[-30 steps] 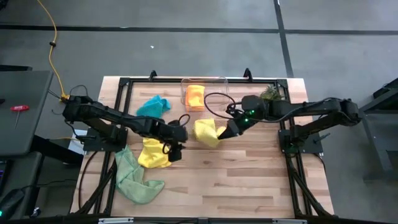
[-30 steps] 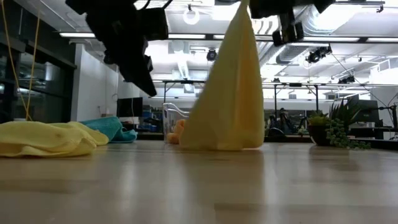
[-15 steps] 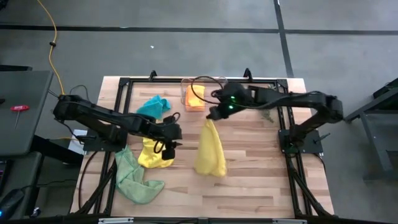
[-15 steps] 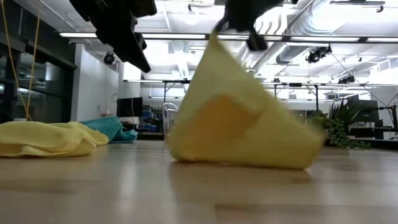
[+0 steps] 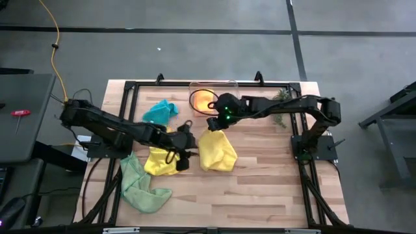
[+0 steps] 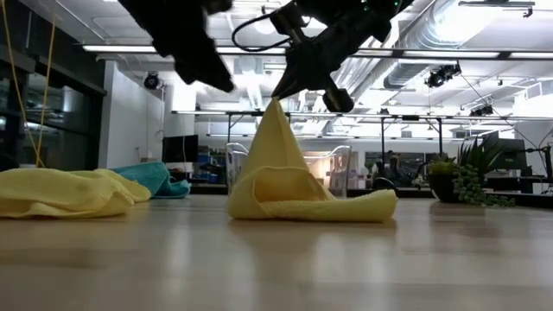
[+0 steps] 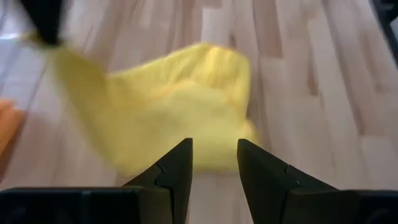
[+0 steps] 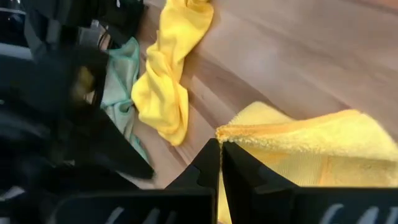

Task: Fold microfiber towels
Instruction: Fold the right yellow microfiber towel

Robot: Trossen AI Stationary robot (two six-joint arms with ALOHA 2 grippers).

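Your right tool (image 5: 212, 125) pinches corner of yellow towel (image 5: 217, 150) near bench (image 5: 260, 188) centre; fingers closed tight on hem, seen plainly in right wrist view (image 8: 249, 135). Low view shows what overhead hides: towel (image 6: 294, 186) peaks like tent under that tool, rest heaped on bench. Your left tool (image 7: 213, 163) hangs just beside towel, fingers slightly parted, holding nothing. Second yellow towel (image 5: 159, 161) lies crumpled toward left edge, light green towel (image 5: 140, 185) near front-left corner, teal towel (image 5: 160, 110) toward back edge.

A clear plastic bin (image 5: 224, 86) sits at the wooden table's (image 5: 260, 188) far edge, near 1 potted plant (image 6: 467, 180).
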